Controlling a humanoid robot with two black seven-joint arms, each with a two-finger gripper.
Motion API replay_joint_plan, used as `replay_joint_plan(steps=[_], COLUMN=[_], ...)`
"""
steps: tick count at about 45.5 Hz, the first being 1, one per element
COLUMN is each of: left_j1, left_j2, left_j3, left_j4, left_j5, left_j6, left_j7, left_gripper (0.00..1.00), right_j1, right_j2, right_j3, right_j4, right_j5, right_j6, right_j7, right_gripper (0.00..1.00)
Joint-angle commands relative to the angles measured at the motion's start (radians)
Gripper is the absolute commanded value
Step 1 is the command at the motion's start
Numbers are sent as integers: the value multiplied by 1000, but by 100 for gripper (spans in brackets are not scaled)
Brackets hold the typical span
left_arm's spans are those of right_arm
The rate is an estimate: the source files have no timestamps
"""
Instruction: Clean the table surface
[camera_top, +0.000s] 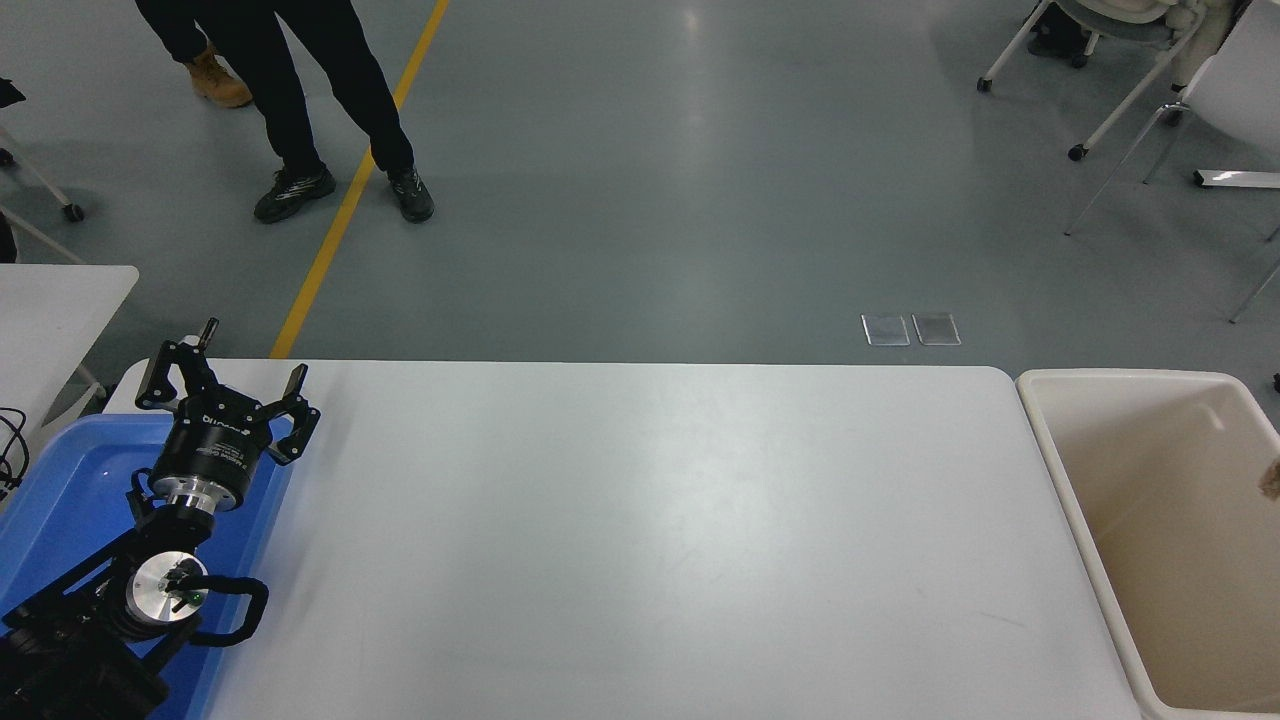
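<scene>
Head view. The table surface (640, 540) is a wide white top with rounded corners that fills the lower half of the frame, its far edge running across the middle of the picture. Faint scuffs show on it near the centre and toward the lower right.

The left gripper (222, 382) sits at the table's left end, above a blue tray (60, 500) that rests on that end of the top. Its black fingers (300, 378) are spread apart with nothing between them (one finger set points toward the far-left corner, the other toward the table's middle). The left arm (150, 580) enters from the lower left corner and lies over the tray.

The right gripper does not appear in the frame.

A beige bin (1150, 540) stands just beside the table's right end. At the right picture edge, over the bin, a small tan object (1271, 480) is partly cut off; what it is cannot be told.

Beyond the table lies a grey floor (700, 200) with a yellow line (350, 200). A person's legs (300, 100) in dark trousers stand at the upper left. A smaller white table (50, 310) shows at the left edge, and white chairs (1150, 80) at the upper right.
</scene>
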Motion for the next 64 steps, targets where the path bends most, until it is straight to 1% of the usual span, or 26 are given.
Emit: replay_joint_plan(steps=[1,15,25,37,64], left_j1=[0,0,0,1,0], left_j2=[0,0,0,1,1], left_j3=[1,0,0,0,0], left_j4=[0,0,0,0,0], left_j5=[1,1,-1,1,1], left_j6=[0,0,0,0,0], left_j7=[0,0,0,0,0], left_gripper=[99,99,99,99,99], right_j1=[-24,-46,-67,-107,-118], right_j2=[47,106,136,183,194], right_j3=[1,1,1,3,23], right_j4=[-4,-4,-4,-4,-4], right_j5=[45,88,128,129,129], right_j6=[-46,-115,-158,-204,-210], right_j7=[-46,-46,-69,-73,-75], right_gripper=[0,0,0,0,0])
